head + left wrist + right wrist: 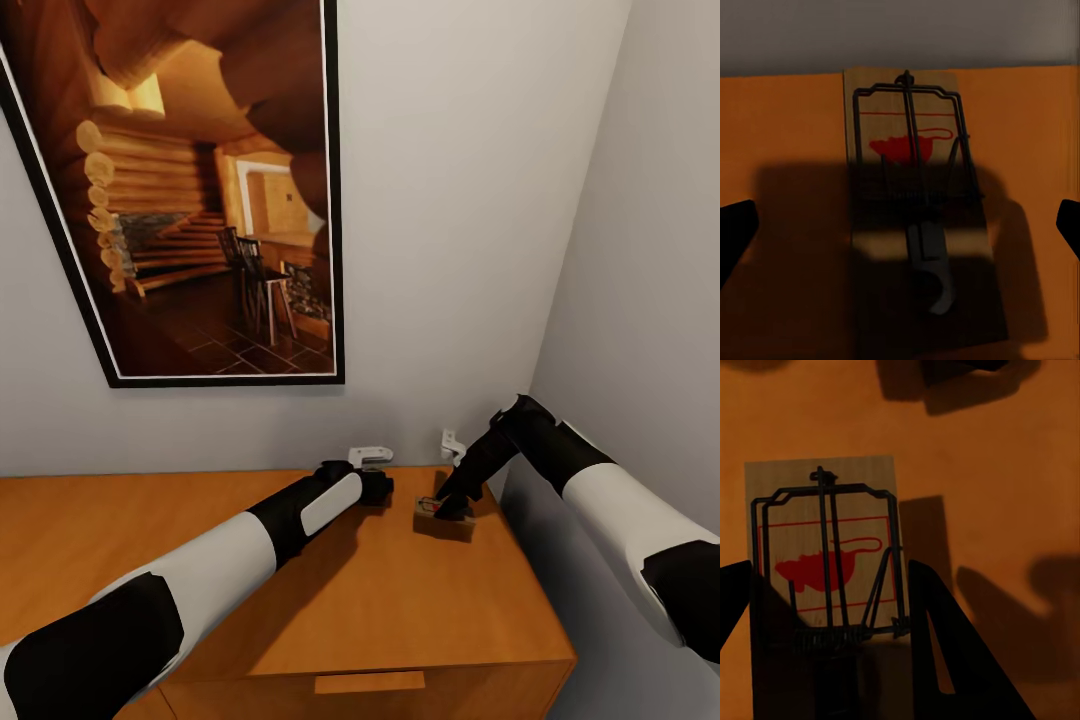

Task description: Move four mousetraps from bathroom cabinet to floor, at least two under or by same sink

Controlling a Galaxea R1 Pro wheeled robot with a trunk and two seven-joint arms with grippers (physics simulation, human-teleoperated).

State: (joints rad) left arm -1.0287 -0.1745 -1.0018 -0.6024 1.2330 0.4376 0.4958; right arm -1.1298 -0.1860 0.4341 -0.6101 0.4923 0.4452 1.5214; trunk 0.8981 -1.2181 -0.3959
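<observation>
Orange cabinet (300,600) against grey wall: right gripper (452,507), fingers clamped on a mousetrap (440,516); left gripper (378,487), fingers spread, over another trap (919,210).

A mousetrap (821,555) is held just above the orange-brown counter (1005,472), between the 2 dark fingers (945,645) of the right hand (825,622), which stand close on either side. It bears a red mouse print under dark wire. Shadows fall beyond.

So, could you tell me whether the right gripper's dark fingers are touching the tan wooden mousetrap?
Yes. In the right wrist view the fingers flank the mousetrap, and hold it just above the counter.
</observation>
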